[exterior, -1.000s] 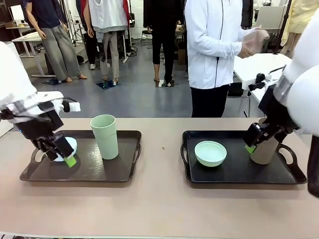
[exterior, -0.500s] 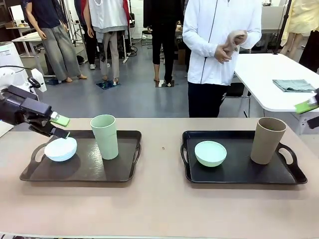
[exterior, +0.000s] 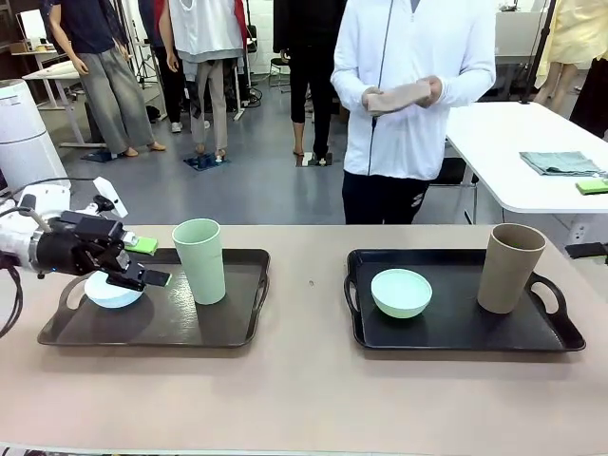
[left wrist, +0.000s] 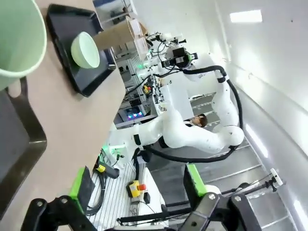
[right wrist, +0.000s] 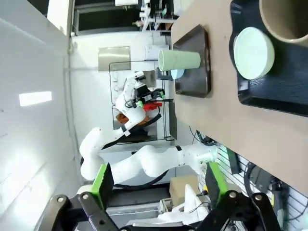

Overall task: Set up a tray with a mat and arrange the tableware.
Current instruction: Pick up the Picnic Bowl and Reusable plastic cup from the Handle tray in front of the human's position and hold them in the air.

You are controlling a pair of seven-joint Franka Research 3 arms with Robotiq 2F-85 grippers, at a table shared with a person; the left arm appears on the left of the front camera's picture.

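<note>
On the left black tray (exterior: 161,337) sit a light blue bowl (exterior: 106,294) and a pale green cup (exterior: 199,259). My left gripper (exterior: 144,261) hovers open between them, well above the tray, holding nothing. The right tray (exterior: 456,340) carries a mint green bowl (exterior: 401,292) and a brown cup (exterior: 508,268). At the picture's right edge my right gripper (exterior: 589,218) is open and clear of that tray. Across the table a person holds a folded tan mat (exterior: 399,95) in both hands. The right wrist view shows the mint bowl (right wrist: 253,52) and brown cup (right wrist: 286,19).
A white side table (exterior: 503,133) behind on the right bears a folded grey-green cloth (exterior: 560,161). Bare tabletop (exterior: 304,380) lies between and in front of the trays. Clothed mannequins stand farther back.
My left gripper has left the blue bowl and now points at the green cup. My right arm has drawn back from the brown cup to the right edge. The person now faces the table with the mat.
</note>
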